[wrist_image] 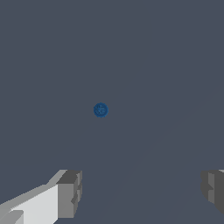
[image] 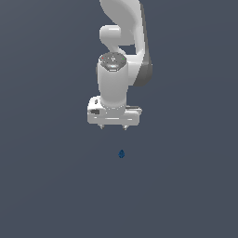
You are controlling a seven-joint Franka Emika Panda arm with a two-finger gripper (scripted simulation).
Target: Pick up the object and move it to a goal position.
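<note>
Plain dark slate-grey backdrop [image: 42,186] fills both views; flat even light, faint soft shading only

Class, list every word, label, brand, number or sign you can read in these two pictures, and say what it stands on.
None can be read.
Small dark marks on the white robot gripper: too small and blurred to read.
Faint pattern on the tiny dark-blue droplet-like blob: not legible text.

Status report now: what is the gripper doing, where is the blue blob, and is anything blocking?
Gripper open, holding nothing. Blue blob on the surface, apart from the fingers, not between them. Nothing visible in the way.
</note>
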